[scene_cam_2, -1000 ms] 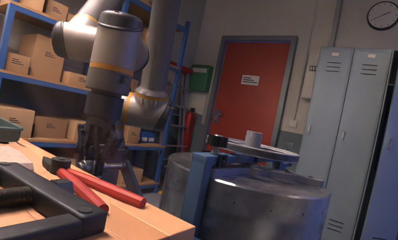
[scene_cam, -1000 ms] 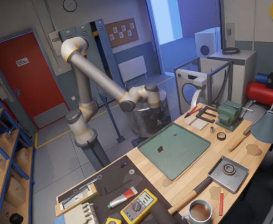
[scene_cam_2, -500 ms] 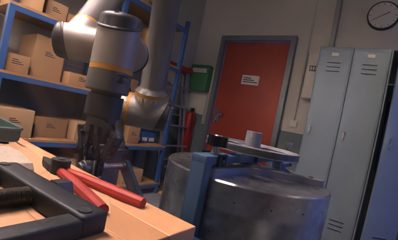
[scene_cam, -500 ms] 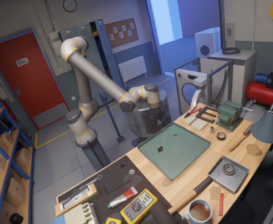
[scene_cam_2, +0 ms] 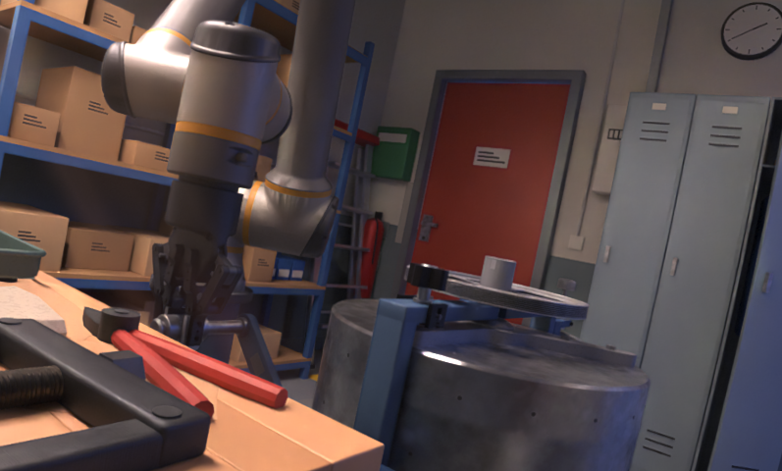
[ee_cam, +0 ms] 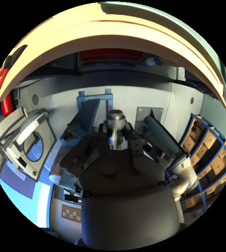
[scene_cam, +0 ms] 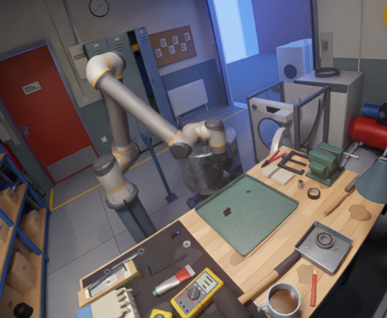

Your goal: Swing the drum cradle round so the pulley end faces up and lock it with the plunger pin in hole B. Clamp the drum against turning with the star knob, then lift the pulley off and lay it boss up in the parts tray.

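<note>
Beside the bench's far edge the steel drum (scene_cam_2: 488, 385) stands upright in its blue cradle (scene_cam_2: 386, 356), with the flat pulley (scene_cam_2: 514, 295) and its boss (scene_cam_2: 497, 271) on top. A black star knob (scene_cam_2: 427, 275) sits at the cradle's top edge. I grip the metal plunger pin (ee_cam: 115, 128) in my gripper (scene_cam_2: 187, 327), down at the cradle's side next to the bench; the pin's knurled shaft and round head stick out past the fingers. The grey parts tray (scene_cam: 324, 247) lies on the bench's right side with a bearing ring in it.
A green tray (scene_cam: 247, 211) covers the bench middle. Red-handled pliers (scene_cam_2: 190, 365) and a black clamp (scene_cam_2: 85, 391) lie at the bench edge close to my gripper. A green vise (scene_cam: 326, 162), a lamp (scene_cam: 379, 178) and a washer frame (scene_cam: 288, 116) stand to the right.
</note>
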You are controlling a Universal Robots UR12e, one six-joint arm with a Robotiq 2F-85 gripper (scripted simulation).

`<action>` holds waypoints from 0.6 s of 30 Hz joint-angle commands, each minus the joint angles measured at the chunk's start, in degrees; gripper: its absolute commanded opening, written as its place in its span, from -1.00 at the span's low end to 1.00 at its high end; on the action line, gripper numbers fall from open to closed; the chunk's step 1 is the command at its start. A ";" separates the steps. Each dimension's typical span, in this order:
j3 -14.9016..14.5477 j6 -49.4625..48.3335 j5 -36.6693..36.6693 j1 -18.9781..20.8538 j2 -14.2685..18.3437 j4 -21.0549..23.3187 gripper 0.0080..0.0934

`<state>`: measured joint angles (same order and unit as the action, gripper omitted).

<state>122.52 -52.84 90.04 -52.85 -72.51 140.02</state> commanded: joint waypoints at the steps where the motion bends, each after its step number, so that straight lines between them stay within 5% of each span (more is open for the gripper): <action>1: -0.03 0.00 -0.04 0.01 0.01 0.04 -0.33; 12: -0.03 0.00 -0.04 0.01 0.01 0.04 0.17; 18: -0.03 0.00 -0.04 0.01 0.01 0.04 0.17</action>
<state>122.52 -52.84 90.00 -52.84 -72.47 140.04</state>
